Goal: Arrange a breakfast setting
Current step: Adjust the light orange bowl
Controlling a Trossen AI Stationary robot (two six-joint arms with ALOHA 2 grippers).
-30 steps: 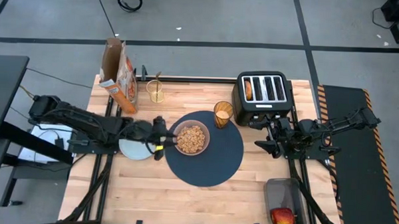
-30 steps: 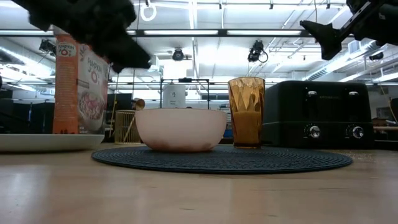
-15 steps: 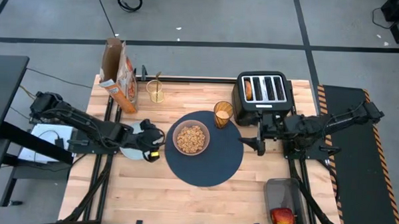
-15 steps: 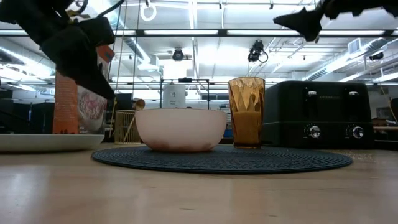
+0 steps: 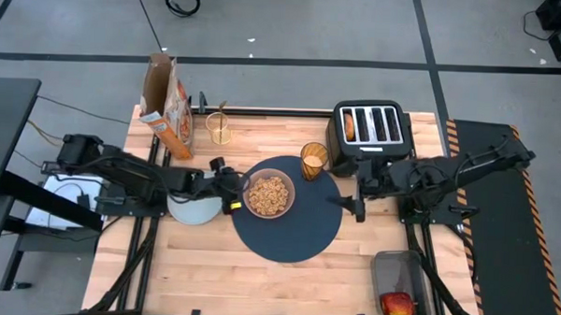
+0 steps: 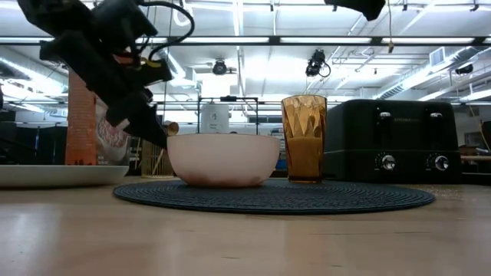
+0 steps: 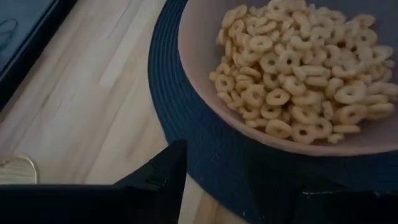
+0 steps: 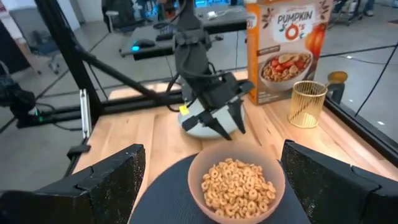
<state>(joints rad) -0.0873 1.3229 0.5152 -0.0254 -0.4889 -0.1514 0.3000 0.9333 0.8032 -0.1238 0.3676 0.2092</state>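
Left tool (image 5: pixel 231 186) hangs at the near rim of the pink bowl (image 5: pixel 269 195), fingers part-spread and holding nothing. Bowl, full of cereal rings, sits on the dark-blue mat (image 5: pixel 301 231) mid-tabletop (image 5: pixel 258 278), amber tumbler (image 5: pixel 313 160) at the mat's far edge. Right tool (image 5: pixel 346 204) above the mat's right side, spread wide, empty.

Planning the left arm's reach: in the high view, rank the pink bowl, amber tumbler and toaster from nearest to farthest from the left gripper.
1. Pink bowl, right beside the left gripper.
2. Amber tumbler, at the mat's far edge.
3. Toaster, far right corner.
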